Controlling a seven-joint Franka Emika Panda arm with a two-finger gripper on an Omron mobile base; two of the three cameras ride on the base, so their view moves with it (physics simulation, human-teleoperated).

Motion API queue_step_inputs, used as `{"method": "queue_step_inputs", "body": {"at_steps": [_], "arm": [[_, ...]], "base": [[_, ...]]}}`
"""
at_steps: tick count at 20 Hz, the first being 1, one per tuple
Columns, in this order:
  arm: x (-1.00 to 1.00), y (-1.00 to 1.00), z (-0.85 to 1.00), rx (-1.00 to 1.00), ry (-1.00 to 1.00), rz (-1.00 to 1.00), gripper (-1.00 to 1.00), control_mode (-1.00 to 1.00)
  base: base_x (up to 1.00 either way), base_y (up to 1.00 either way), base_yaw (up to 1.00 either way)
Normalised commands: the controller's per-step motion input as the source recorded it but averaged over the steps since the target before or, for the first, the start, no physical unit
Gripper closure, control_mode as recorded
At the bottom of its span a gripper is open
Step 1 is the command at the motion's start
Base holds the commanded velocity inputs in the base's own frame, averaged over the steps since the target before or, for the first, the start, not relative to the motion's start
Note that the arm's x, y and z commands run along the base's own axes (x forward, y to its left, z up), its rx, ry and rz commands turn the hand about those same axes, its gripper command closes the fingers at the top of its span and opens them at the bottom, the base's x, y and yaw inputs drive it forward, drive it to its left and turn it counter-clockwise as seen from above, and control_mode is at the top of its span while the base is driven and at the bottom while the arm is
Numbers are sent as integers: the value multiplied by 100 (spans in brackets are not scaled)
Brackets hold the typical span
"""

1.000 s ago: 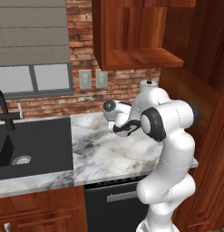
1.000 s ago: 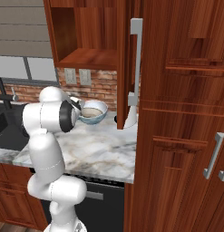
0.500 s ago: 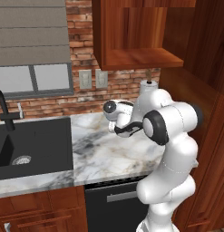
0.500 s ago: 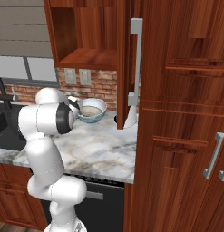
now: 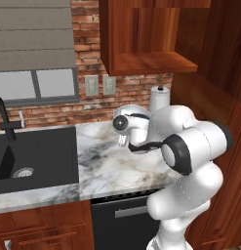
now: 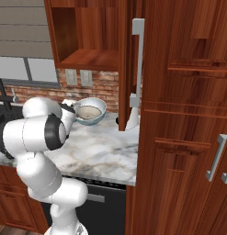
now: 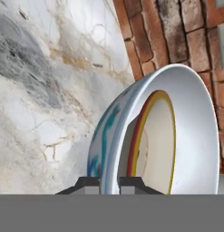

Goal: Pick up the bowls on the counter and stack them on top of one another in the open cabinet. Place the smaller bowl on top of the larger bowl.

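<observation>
Bowl (image 6: pixel 90 111), white with blue pattern, pinched by its rim in our gripper (image 7: pixel 109 183).
We hold it lifted above the counter (image 6: pixel 99 153), near the brick wall (image 5: pixel 83 105), below the open cabinet (image 6: pixel 89 58). Fingers (image 7: pixel 88 185) clamp either side of the rim; inside shows red and yellow rings around a tan centre.

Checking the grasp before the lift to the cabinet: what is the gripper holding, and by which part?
The gripper is shut on the patterned bowl, pinching its rim wall.
</observation>
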Motion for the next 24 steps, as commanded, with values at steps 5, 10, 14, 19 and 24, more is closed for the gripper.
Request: {"method": "queue_step_inputs", "body": {"at_steps": [5, 10, 14, 19, 24], "arm": [[-42, 0, 43, 0, -4, -4, 100, -100], [-32, 0, 51, 0, 0, -6, 100, -100], [-30, 0, 48, 0, 0, -7, 100, -100], [-27, 0, 39, 0, 0, -7, 100, -100], [-33, 0, 43, 0, 0, -8, 100, -100]], "base": [[0, 0, 0], [0, 0, 0], [0, 0, 0], [0, 0, 0], [0, 0, 0]]}}
